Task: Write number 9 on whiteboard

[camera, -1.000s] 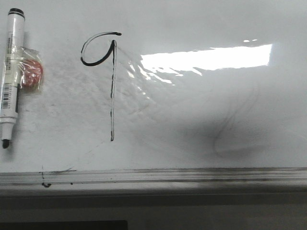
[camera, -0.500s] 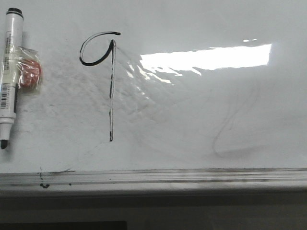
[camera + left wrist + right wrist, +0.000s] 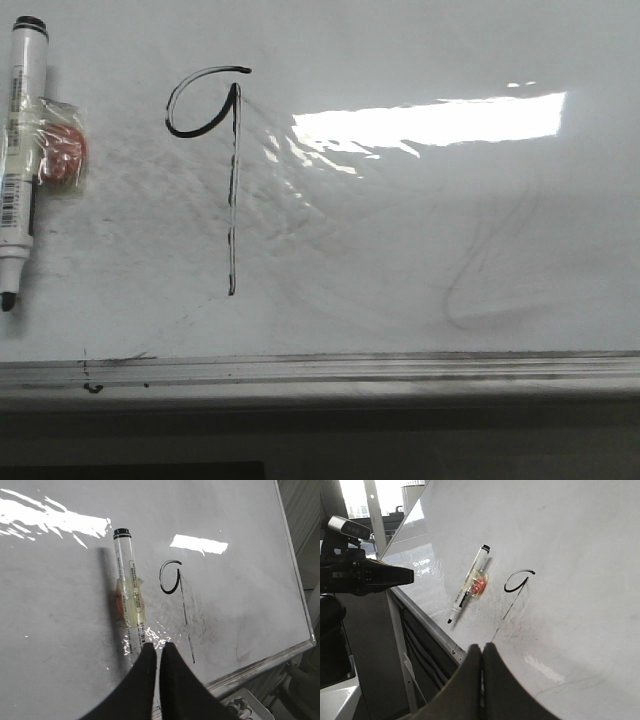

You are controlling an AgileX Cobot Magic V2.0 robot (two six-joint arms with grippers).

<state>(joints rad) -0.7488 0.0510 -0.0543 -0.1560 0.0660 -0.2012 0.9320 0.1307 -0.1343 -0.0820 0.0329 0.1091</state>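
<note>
Whiteboard (image 3: 420, 230) fills the front view, glossy and streaked with grey smudges, a bright patch of glare (image 3: 440, 120) lying across its upper right. The number 9 (image 3: 225, 150) stands drawn in thin black line on the left half of the board, an open rounded loop at the top and a long straight stem running down toward the dirty grey rail (image 3: 320, 368) along the near edge. A faint grey curved smear (image 3: 490, 280) marks the board well to the right of the figure. A white marker (image 3: 20, 150) lies flat on the board just left of the 9, uncapped, black tip pointing toward the rail, with a small reddish piece (image 3: 62, 152) taped against its barrel under clear tape.

Neither arm shows in the front view. In the left wrist view, the left gripper (image 3: 156, 652) has its black fingers pressed together with nothing between them, above the board near the marker's tip end. In the right wrist view, the right gripper (image 3: 481, 652) is likewise closed on nothing, its fingers meeting, near the board's railed edge, with the marker and the 9 beyond it.
</note>
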